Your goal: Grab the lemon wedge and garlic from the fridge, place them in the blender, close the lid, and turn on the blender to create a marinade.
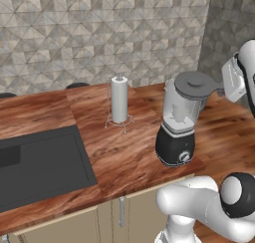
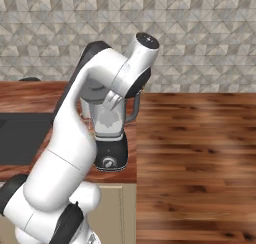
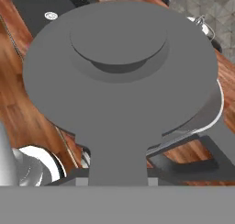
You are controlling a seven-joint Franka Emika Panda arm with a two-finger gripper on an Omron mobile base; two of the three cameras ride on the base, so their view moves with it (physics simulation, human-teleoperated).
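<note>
Blenders, rounded black base under a clear grey-tinted jar [image 1: 176,127]: one.
Silver front knobs on that base [image 1: 185,157]: one.
Side handles on the jar [image 2: 136,108]: one.
Lids, flat round dark-grey disc with a raised centre and a short side tab [image 3: 120,67]: one.
White paper-towel rolls [image 1: 119,98]: one.
Thin wire stands under the roll [image 1: 119,121]: one.
Black flat cooktops set in the counter [image 1: 40,165]: one.
Reddish-brown wooden counters [image 1: 119,152]: one, ending just past the blender.
Beige cabinet doors below the counter edge [image 1: 64,229]: two, as far as can be told.
Grey bar handles on those doors [image 1: 121,211]: two.
</note>
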